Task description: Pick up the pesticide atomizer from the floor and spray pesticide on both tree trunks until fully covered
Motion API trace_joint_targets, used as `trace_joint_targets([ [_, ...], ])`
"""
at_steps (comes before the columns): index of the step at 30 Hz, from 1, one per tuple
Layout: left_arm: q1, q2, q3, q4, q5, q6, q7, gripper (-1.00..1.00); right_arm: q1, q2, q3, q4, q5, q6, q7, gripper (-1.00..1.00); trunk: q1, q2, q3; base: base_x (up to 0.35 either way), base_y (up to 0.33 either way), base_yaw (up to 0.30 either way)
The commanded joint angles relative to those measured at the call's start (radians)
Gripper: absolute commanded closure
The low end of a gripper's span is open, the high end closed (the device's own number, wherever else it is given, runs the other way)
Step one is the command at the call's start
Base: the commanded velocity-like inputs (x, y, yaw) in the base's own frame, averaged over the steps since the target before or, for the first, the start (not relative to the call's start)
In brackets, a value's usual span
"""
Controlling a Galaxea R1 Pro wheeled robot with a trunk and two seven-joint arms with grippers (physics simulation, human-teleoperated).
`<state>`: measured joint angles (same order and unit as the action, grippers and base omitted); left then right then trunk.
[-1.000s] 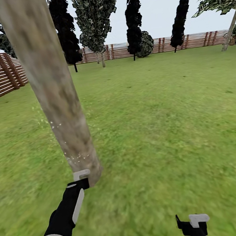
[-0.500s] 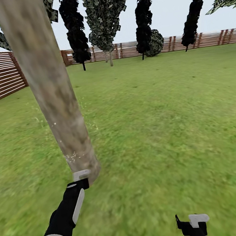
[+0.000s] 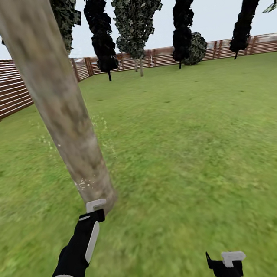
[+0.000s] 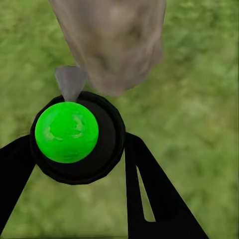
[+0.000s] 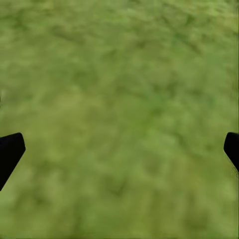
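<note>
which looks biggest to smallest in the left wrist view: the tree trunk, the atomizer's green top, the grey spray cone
1. tree trunk, largest as it looks here
2. green top of the pesticide atomizer, which sits nearest the camera, so its true size is unsure
3. grey spray cone, smallest

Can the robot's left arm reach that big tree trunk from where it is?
Probably yes. The left gripper, holding the bottle, sits right by the base of the trunk, with only grass around and nothing between them.

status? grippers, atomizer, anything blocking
Left gripper shut on pesticide atomizer, aimed at tree trunk. Right gripper open, empty, over lawn. Nothing blocking.
</note>
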<state>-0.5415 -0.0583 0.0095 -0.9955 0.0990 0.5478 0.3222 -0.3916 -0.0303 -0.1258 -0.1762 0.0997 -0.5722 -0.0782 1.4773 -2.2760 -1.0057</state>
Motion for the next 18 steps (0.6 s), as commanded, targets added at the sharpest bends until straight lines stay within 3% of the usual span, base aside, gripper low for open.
trace_joint_targets([
  [1, 0.0, 0.0, 0.0, 0.0, -0.001, 0.0, 0.001, 1.0, 0.0, 0.001, 0.0, 0.0, 0.0, 0.0, 0.0, -1.0, 0.0, 0.0, 0.0, 0.062, -0.27, 0.278],
  [8, 0.0, 0.0, 0.0, 0.0, -0.001, -0.002, 0.001, 1.0, 0.0, 0.0, 0.0, 0.0, 0.0, 0.0, 0.0, -1.0, 0.0, 0.0, 0.0, 0.086, -0.262, 0.278],
  [13, -0.013, 0.006, -0.006, -0.018, -0.01, 0.005, -0.01, 1.0, 0.0, 0.0, 0.0, 0.0, 0.0, 0.0, 0.0, -1.0, 0.0, 0.0, 0.0, 0.003, -0.031, 0.067],
  [16, -0.077, 0.007, -0.007, -0.019, -0.01, 0.017, -0.017, 1.0, 0.0, 0.0, 0.0, 0.0, 0.0, 0.0, 0.0, -1.0, 0.0, 0.0, 0.0, 0.0, -0.001, 0.002],
  [18, -0.099, 0.033, -0.001, -0.019, -0.003, 0.036, -0.024, 1.0, 0.0, 0.0, 0.0, 0.001, 0.0, 0.0, 0.0, -1.0, 0.0, 0.0, 0.0, 0.0, 0.0, 0.0],
])
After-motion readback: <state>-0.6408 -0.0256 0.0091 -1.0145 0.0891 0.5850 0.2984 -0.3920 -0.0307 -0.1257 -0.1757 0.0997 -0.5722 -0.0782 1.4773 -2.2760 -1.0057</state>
